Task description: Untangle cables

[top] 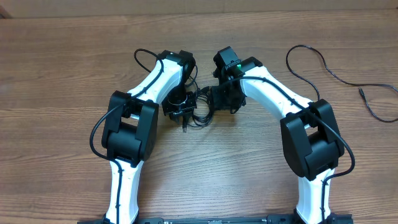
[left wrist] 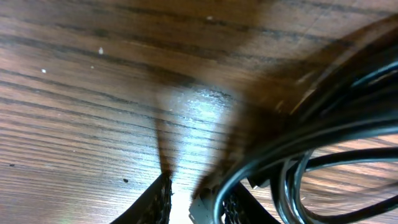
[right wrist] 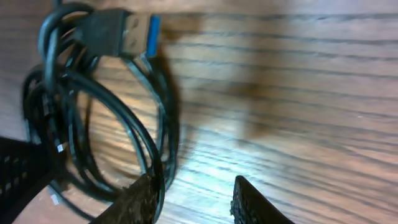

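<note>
cables: a small black tangle at the centre of the overhead frame, lying on the table between the two claws.
cables, left wrist view: several cords curve through the right half of the frame, and one bends down into the gap between the fingers at the bottom edge.
cables, right wrist view: looped coils fill the left side of the frame.
usb plug: a black shell with a metal end and a blue insert, at the upper left, lying across the coils.
loose cable: a single strand at the upper right of the overhead frame, well apart from the tangle, running off the right edge.
left gripper: pointed down onto the left side of the tangle.
left claw state: the gap is narrow, with a cord and a pale plug end in it; i cannot tell whether they are pinched.
right gripper: pointed down at the right side of the tangle.
right claw state: the fingers are partly apart over bare wood, holding nothing; the outer coil crosses the left-hand fingertip.
left arm: rises from the bottom edge, elbows at centre left, then leans up and right, wrist folded down.
right arm: mirrors it from the lower right, leaning up and left.
</note>
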Controlling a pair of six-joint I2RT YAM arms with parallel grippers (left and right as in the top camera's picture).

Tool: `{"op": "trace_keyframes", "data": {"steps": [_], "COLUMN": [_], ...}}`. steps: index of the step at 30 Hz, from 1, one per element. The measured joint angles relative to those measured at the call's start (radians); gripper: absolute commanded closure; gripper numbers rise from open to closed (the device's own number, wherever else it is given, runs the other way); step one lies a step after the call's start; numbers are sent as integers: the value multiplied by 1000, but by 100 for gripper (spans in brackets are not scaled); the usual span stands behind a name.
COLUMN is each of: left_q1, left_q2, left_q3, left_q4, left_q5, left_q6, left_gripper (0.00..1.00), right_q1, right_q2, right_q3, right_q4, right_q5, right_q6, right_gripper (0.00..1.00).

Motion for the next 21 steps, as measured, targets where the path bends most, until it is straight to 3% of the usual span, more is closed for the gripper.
{"op": "trace_keyframes", "data": {"steps": [15,21], "left_q1": [0,0], "left_q2": [-2,-3], "left_q3": [0,0], "left_q4": [14,25], "left_q5": [0,0], "left_q6": [0,28], "left_gripper": [70,77], "right_q1": [0,0], "right_q2": [0,0], "right_q3": [0,0], "right_q4": [6,20], "right_q5": [48,6], "right_q6": [-4,-23], "right_gripper": [60,57]}}
